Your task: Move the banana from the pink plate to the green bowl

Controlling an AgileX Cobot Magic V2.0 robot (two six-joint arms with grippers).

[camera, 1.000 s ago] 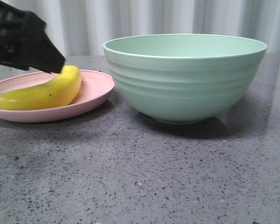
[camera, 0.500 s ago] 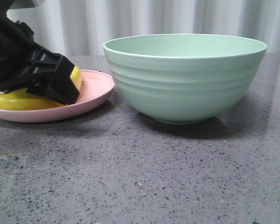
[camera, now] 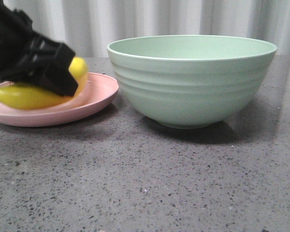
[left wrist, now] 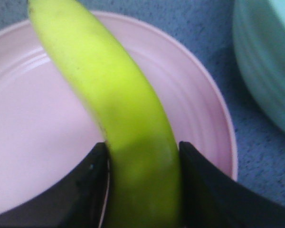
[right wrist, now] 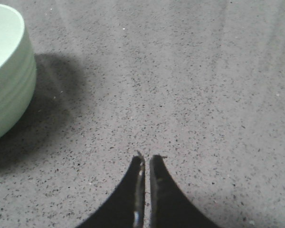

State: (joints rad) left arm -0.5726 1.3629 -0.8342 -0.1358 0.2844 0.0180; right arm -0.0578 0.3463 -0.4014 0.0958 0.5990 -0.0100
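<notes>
Left tool [left wrist: 143, 185] clamps banana [left wrist: 115, 109] lying crosswise over pink plate [left wrist: 28, 142]; right tool [right wrist: 145, 190] closed, empty

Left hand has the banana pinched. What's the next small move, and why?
Probably lift straight up. The left hand is shut on the banana, which is barely above the pink plate, and the green bowl rim stands much higher.
</notes>
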